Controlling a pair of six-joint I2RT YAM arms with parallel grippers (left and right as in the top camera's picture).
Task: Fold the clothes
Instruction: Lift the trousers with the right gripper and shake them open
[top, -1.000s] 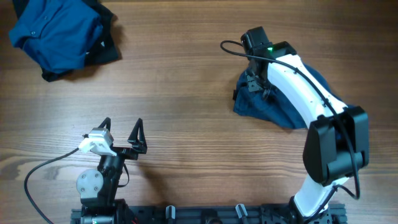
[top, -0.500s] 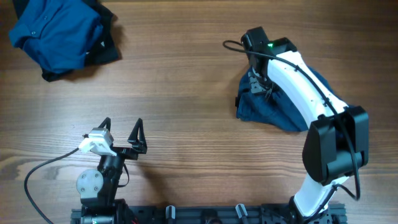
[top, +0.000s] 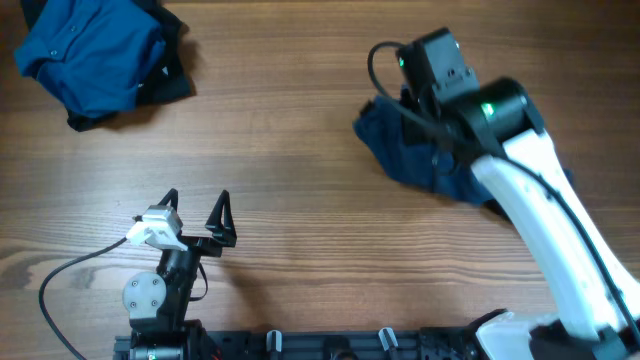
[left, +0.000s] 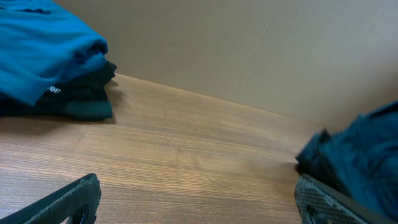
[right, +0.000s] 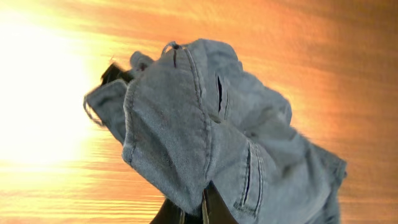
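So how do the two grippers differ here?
The left gripper is open and empty; the right gripper is shut on the navy garment. The left sits at the robot's edge of the table; the right reaches far across it. Both have dark fingers.

Overhead, the right arm (top: 540, 200) covers much of the navy shorts (top: 395, 150) and its own jaws. On the right wrist view, those jaws pinch the cloth at the bottom edge, and glare washes out the counter (right: 37, 93) at left. Blue shirt (top: 90, 50) runs off the top edge.
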